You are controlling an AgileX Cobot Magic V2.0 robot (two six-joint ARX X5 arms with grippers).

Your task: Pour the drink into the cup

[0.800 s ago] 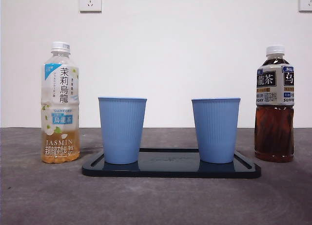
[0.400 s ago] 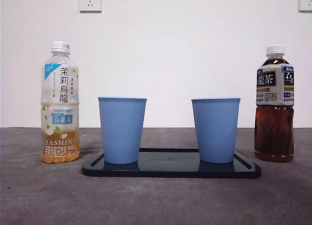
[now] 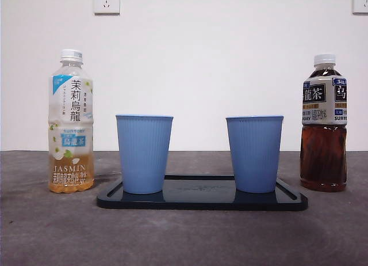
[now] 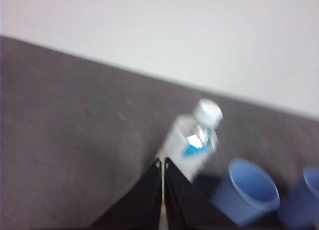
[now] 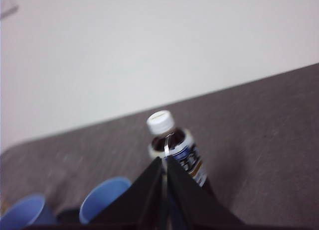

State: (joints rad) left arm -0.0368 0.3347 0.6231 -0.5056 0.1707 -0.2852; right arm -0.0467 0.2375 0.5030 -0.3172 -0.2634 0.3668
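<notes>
Two blue ribbed cups, one on the left (image 3: 144,153) and one on the right (image 3: 254,153), stand upright on a dark tray (image 3: 201,200). A jasmine tea bottle (image 3: 71,122) with pale yellow drink stands left of the tray, capped. A dark oolong tea bottle (image 3: 324,125) stands right of it, also capped. My left gripper (image 4: 162,164) is shut, on the near side of the jasmine bottle (image 4: 193,145), about level with its top, holding nothing. My right gripper (image 5: 164,161) is shut too, on the near side of the dark bottle (image 5: 175,148), about level with its top. Neither arm shows in the front view.
The grey table (image 3: 184,237) runs back to a white wall with sockets (image 3: 106,1) high up. Both wrist views are blurred, and each shows the cups (image 4: 248,192) (image 5: 103,199) beside its bottle.
</notes>
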